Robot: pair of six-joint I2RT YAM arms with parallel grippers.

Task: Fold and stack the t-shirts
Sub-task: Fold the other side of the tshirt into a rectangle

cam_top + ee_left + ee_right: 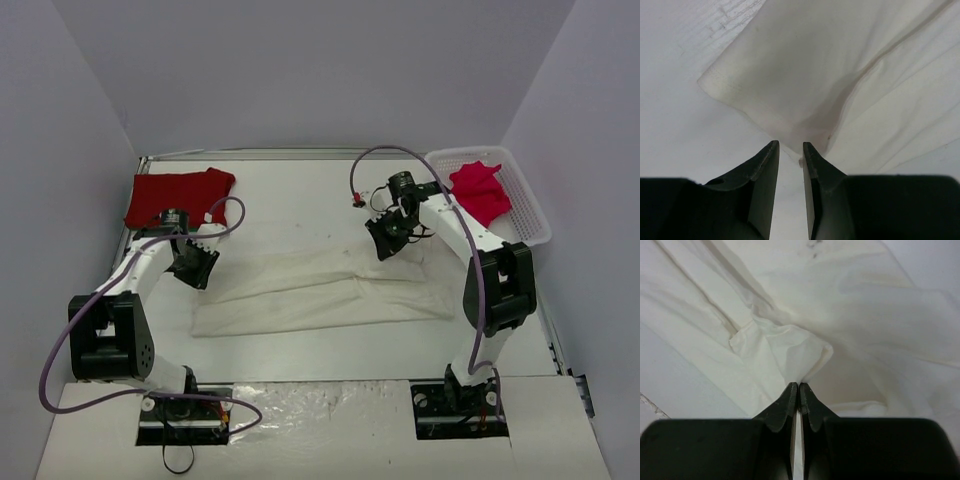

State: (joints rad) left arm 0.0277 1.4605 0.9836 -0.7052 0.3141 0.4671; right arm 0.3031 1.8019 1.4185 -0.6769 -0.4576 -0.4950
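While only the right arm grips the cream-white t-shirt (320, 295), which lies mid-table as a wide band, a fold step looks to be in hand. L gripper (789, 146) sits at the shirt's 10 o'clock corner, jaws a narrow slit apart w/ the hem loose below the tips. R gripper (798, 386), near the 2 o'clock corner, is pressed fully together on a raised pinch of cloth. Red t-shirt (178, 196) lies at the table's 10 o'clock; pinkish-red t-shirt (478, 190) sits in the basket (530, 215) at 2 o'clock. Next move prob. calls for the R gripper alone carrying its pinch of cloth over to the front left, w/ enough tension that nothing slips.
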